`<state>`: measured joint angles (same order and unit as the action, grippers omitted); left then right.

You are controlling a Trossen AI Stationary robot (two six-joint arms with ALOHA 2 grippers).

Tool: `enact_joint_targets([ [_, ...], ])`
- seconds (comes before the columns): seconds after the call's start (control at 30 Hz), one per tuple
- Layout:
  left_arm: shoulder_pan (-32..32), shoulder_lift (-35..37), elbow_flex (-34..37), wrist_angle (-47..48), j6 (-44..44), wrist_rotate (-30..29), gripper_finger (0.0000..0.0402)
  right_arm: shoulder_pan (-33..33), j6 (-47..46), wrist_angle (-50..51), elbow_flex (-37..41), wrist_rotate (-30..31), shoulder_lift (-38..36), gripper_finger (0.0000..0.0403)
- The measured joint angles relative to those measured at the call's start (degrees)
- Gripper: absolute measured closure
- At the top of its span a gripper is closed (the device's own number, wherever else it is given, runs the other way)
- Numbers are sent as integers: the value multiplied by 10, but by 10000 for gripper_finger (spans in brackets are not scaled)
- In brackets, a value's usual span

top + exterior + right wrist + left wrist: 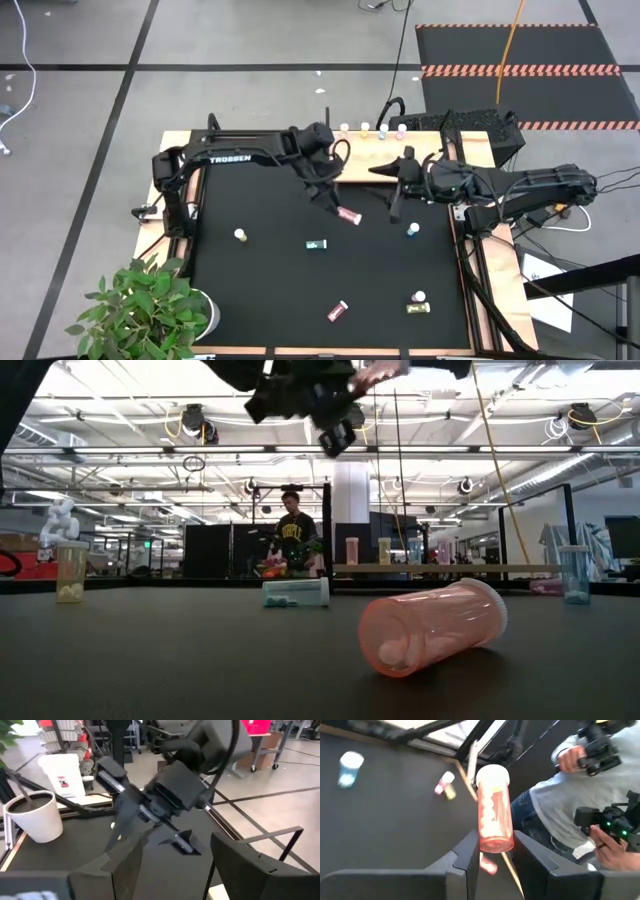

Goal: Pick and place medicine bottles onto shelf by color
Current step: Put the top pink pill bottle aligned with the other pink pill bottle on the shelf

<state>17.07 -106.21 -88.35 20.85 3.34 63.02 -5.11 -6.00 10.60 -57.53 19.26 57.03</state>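
Pink bottle (432, 625): on its side on the black mat (270, 270), nearest the low camera.
Left gripper (492, 852): raised above mat, clamped on a red bottle (493, 810).
Right gripper (392, 207): raised just right of it, fingers apart, holding nothing.
Shelf (420, 147): far edge, bottles standing on it.

The left gripper (333, 203) is raised above the black rectangular mat (260, 270), just beside the right gripper (392, 205). The pink white-capped medicine bottle (348, 215) sits between the left gripper's fingers. The blue white-capped medicine bottle (413, 230) stands just beside the right gripper, on the mat.
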Motion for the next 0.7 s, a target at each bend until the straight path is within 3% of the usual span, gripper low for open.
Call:
enact_joint_targets([
  [0.33, 25, 1, 0, -389, 262, -25, 295, -17, 156, 2, 1, 2, -84, 187],
  [0.7, 46, 1, -1, -421, 315, -59, 295, -8, 193, -64, 1, 1, -115, 188],
])
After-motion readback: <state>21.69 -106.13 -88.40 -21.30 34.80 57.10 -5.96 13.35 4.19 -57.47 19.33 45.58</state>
